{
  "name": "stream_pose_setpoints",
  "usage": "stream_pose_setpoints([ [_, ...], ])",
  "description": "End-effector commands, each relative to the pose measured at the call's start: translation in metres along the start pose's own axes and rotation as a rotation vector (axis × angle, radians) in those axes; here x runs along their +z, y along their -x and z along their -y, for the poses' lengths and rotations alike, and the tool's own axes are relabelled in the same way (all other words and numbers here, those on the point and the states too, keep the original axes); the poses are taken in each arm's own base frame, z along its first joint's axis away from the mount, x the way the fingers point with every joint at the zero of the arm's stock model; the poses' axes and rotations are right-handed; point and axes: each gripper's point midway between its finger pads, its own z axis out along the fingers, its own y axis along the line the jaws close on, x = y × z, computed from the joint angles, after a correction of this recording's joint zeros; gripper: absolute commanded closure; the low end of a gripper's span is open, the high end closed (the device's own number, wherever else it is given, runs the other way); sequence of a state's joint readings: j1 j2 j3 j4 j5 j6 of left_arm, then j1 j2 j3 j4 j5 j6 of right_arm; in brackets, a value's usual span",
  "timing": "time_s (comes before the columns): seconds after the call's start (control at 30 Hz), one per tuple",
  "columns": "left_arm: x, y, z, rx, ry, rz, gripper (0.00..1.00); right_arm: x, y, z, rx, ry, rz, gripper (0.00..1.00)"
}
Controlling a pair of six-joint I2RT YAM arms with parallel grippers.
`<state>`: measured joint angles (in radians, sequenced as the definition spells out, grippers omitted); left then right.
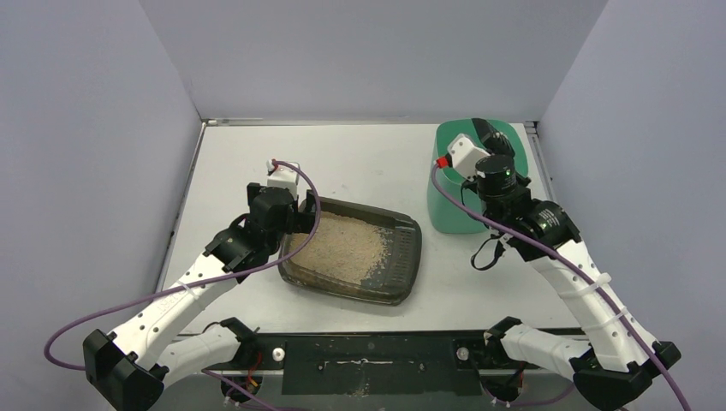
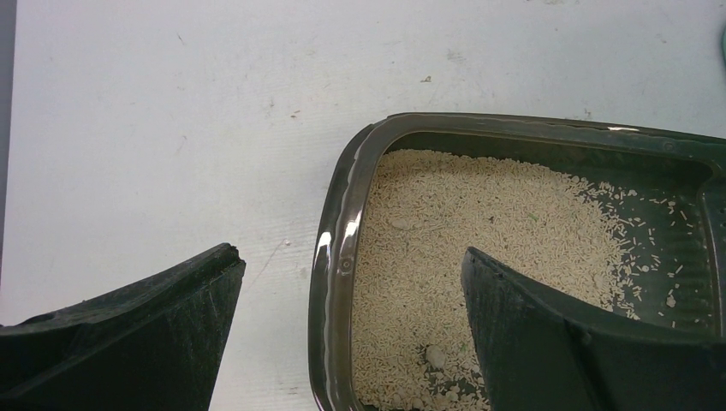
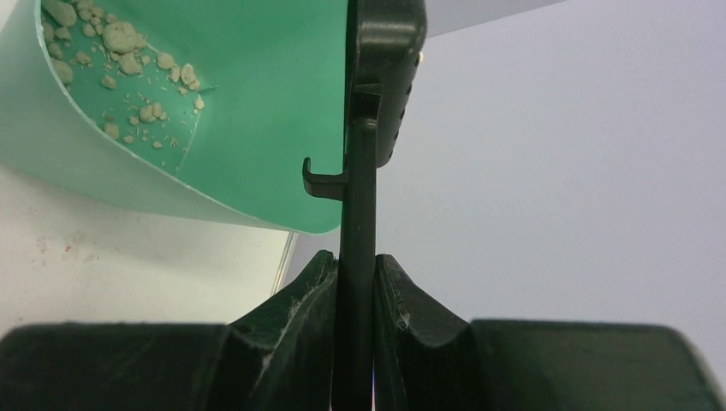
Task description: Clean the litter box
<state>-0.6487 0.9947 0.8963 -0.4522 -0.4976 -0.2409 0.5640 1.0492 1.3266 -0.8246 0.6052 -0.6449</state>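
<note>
Litter box (image 1: 409,248), a shallow dark tray of beige granules, sits on the white counter (image 1: 257,163) at the centre of the overhead view. The left gripper (image 2: 349,255) hovers at its left rim, jaws spread wide and holding nothing, one finger outside the tray and one over the litter. At upper right, the right gripper (image 3: 353,261) has its jaws pinched on the black scoop (image 3: 360,171) at the mouth of the mint-green bin (image 3: 257,103), where clumps (image 3: 120,38) lie. The scoop is probably best emptied over the bin's middle. A few lumps (image 2: 432,355) in the litter suggest another pass.
</note>
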Motion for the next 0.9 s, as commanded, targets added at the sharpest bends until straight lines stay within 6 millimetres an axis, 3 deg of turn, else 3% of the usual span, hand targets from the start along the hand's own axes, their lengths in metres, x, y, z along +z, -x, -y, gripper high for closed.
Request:
stream_pose_setpoints([
  [0.0,-0.003,0.014,0.0,-0.013,-0.002,0.055,0.03,-0.006,0.008,0.005,0.046,-0.015,0.033,1.0],
  [0.03,-0.003,0.014,0.001,-0.012,-0.001,0.053,0.03,-0.01,0.023,-0.012,0.071,0.12,0.089,1.0],
  [0.07,-0.002,0.013,0.001,-0.011,0.0,0.052,0.03,-0.009,0.023,-0.014,0.046,0.135,0.081,1.0],
  [0.13,-0.003,0.014,0.001,-0.013,-0.002,0.055,0.03,-0.001,-0.01,0.011,-0.047,-0.09,-0.087,1.0],
  [0.17,-0.004,0.014,0.002,-0.012,-0.006,0.056,0.03,-0.007,0.0,0.009,-0.013,-0.019,-0.053,1.0],
  [0.2,-0.003,0.013,0.002,-0.011,-0.004,0.054,0.03,-0.014,0.024,-0.012,0.058,0.157,0.057,1.0],
  [0.23,-0.003,0.013,0.001,-0.008,0.0,0.053,0.03,-0.014,0.024,-0.012,0.048,0.149,0.074,1.0],
  [0.27,-0.003,0.013,0.001,-0.007,0.003,0.052,0.03,-0.006,0.013,0.003,0.023,0.016,0.017,1.0],
  [0.3,-0.004,0.015,0.001,-0.01,-0.002,0.056,0.03,-0.003,-0.006,0.0,-0.046,-0.004,-0.087,1.0],
  [0.33,-0.005,0.016,0.002,-0.013,-0.007,0.062,0.03,-0.005,0.007,-0.026,-0.029,0.172,-0.035,1.0],
  [0.37,-0.005,0.015,0.001,-0.013,-0.006,0.062,0.03,-0.009,0.026,-0.029,0.054,0.218,0.043,1.0],
  [0.4,-0.005,0.014,0.0,-0.011,-0.001,0.059,0.03,-0.003,0.014,-0.01,0.055,0.06,-0.004,1.0],
  [0.43,-0.005,0.014,-0.001,-0.011,0.005,0.059,0.03,0.002,-0.001,-0.011,-0.011,0.002,-0.076,1.0],
  [0.47,-0.006,0.016,0.0,-0.013,0.003,0.062,0.03,0.002,0.0,-0.027,-0.028,0.105,-0.083,1.0],
  [0.5,-0.005,0.015,0.0,-0.014,0.001,0.062,0.03,-0.002,0.018,-0.034,0.045,0.192,-0.01,1.0],
  [0.53,-0.005,0.015,0.0,-0.013,-0.002,0.061,0.03,0.001,0.021,-0.014,0.091,0.078,0.013,1.0],
  [0.57,-0.005,0.013,0.0,-0.009,0.0,0.057,0.03,0.006,0.006,-0.011,0.035,-0.007,-0.044,1.0],
  [0.63,-0.006,0.016,0.0,-0.013,0.0,0.062,0.03,0.001,0.02,-0.032,0.068,0.167,-0.012,1.0],
  [0.7,-0.005,0.013,0.0,-0.007,0.001,0.055,0.03,0.009,0.003,-0.009,0.011,-0.042,-0.083,1.0],
  [0.73,-0.005,0.014,0.0,-0.008,0.002,0.056,0.03,0.008,0.002,-0.011,-0.017,-0.024,-0.104,1.0],
  [0.77,-0.005,0.014,0.0,-0.009,0.001,0.056,0.03,0.003,0.018,-0.023,0.049,0.099,-0.036,1.0],
  [0.8,-0.005,0.013,0.0,-0.006,0.001,0.054,0.03,0.003,0.03,-0.02,0.128,0.117,0.04,1.0],
  [0.87,-0.004,0.013,0.0,-0.004,0.006,0.052,0.03,-0.001,0.027,0.001,0.123,0.001,0.084,1.0],
])
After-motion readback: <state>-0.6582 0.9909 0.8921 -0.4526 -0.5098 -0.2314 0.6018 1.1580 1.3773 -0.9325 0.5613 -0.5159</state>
